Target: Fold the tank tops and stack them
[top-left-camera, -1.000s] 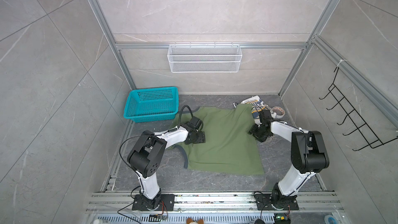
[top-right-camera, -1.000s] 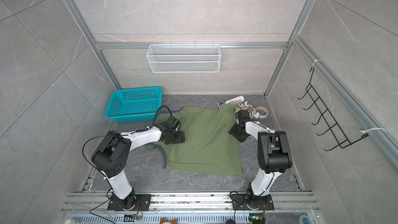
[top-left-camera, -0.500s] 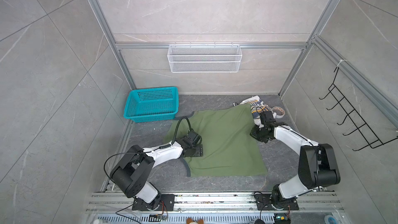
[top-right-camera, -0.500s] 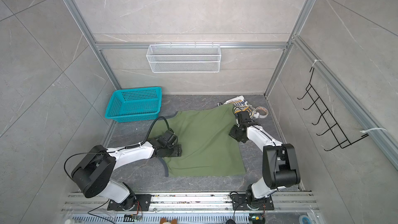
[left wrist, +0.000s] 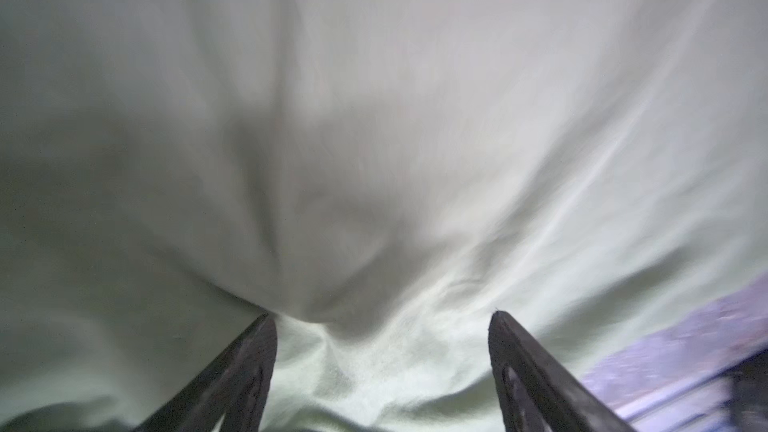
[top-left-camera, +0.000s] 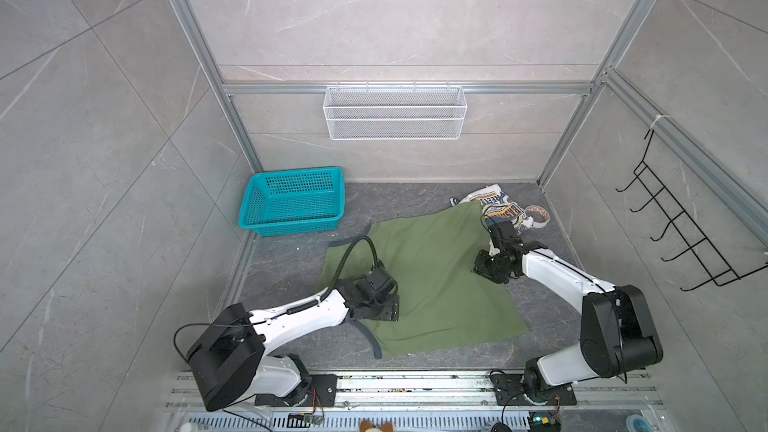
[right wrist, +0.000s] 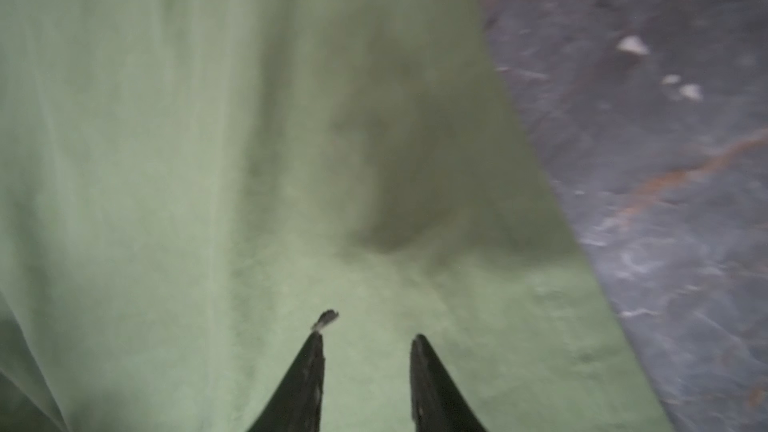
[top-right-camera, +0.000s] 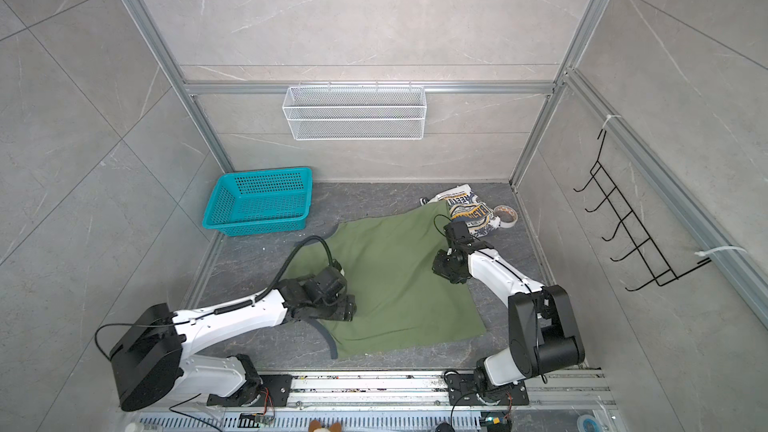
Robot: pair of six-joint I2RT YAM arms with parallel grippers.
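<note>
Mid-frame, the left gripper and right gripper, both released, hovered over the green tank top, apparently to flatten it.

I read olive tank top as matt cloth, softly creased. White tank top: cloth too, printed. Teal basket: perforated plastic, slight sheen. Wall rack: white wire-mesh metal. Desk: dark veined stone look, matt.
</note>
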